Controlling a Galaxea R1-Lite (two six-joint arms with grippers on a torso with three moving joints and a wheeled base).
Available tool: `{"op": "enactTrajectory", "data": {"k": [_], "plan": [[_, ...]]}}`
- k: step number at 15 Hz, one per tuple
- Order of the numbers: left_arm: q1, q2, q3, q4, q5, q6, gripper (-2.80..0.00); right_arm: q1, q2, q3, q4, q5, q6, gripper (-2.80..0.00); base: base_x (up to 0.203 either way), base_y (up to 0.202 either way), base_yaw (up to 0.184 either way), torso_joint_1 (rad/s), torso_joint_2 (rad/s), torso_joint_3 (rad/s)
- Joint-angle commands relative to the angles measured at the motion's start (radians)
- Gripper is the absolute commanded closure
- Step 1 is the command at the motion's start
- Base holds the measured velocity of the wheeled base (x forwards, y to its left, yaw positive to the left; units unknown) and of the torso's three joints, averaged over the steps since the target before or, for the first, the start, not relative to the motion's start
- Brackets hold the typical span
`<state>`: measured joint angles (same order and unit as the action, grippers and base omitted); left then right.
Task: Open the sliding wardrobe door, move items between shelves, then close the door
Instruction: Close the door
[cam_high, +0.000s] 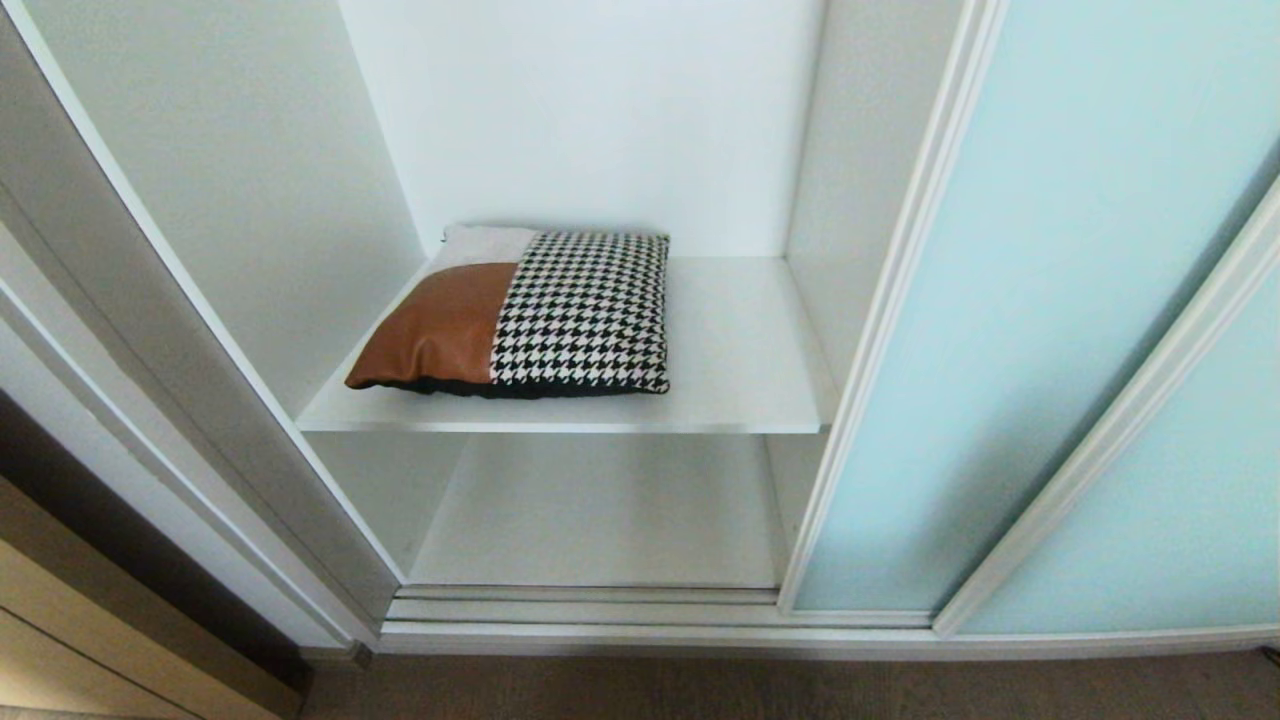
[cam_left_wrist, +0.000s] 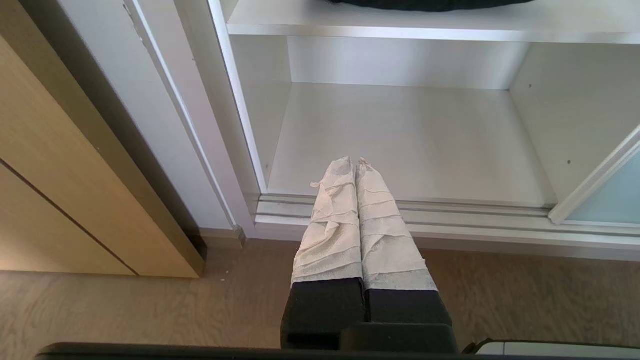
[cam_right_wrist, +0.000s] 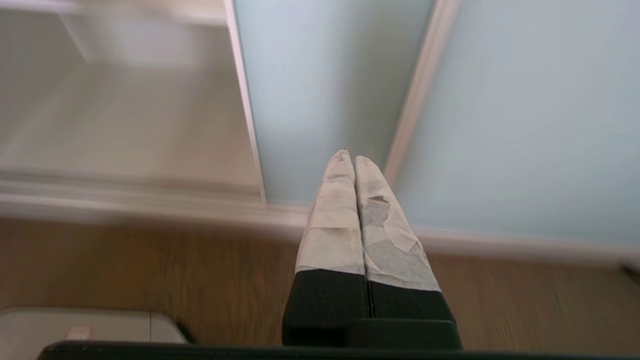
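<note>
The cushion (cam_high: 520, 310) lies flat on the upper shelf (cam_high: 740, 350) of the open wardrobe, towards its left side, tan leather panel to the left, houndstooth to the right, a pale grey patch at the back corner. It looks soft and light — it should sag when lifted by one edge, and the leather part may be slick, so I would pinch the black-backed front edge near the woven houndstooth, where cloth gives better purchase. The lower shelf (cam_left_wrist: 400, 145) below has nothing on it. The sliding wardrobe door (cam_high: 1010, 330) stands pushed to the right, its frosted aqua glass rigid and likely fragile — I would push on the slim frame, not the pane.

My left gripper (cam_left_wrist: 356, 165) hangs low before the lower shelf, its taped fingers pressed together on nothing. My right gripper (cam_right_wrist: 350, 157) hovers before the door glass, likewise pressed together and empty-handed.

No brand, label or readable writing shows anywhere.
</note>
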<state>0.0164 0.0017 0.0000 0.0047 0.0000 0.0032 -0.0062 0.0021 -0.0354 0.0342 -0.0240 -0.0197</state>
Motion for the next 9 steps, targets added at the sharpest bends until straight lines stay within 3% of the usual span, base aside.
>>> {"op": "enactTrajectory", "data": {"k": [1, 4, 9], "plan": [[0.000, 0.001, 0.002, 0.000, 0.000, 0.000, 0.00, 0.001, 0.066, -0.171, 0.069, -0.008, 0.005, 0.00, 0.000, 0.000, 0.000, 0.000, 0.00, 0.000], [0.000, 0.001, 0.002, 0.000, 0.000, 0.000, 0.00, 0.012, 0.241, -0.398, 0.291, -0.070, 0.028, 0.00, 0.000, 0.000, 0.000, 0.000, 0.00, 0.000], [0.000, 0.001, 0.002, 0.000, 0.000, 0.000, 0.00, 0.075, 0.541, -0.554, 0.319, -0.124, 0.214, 0.00, 0.000, 0.000, 0.000, 0.000, 0.00, 0.000]]}}
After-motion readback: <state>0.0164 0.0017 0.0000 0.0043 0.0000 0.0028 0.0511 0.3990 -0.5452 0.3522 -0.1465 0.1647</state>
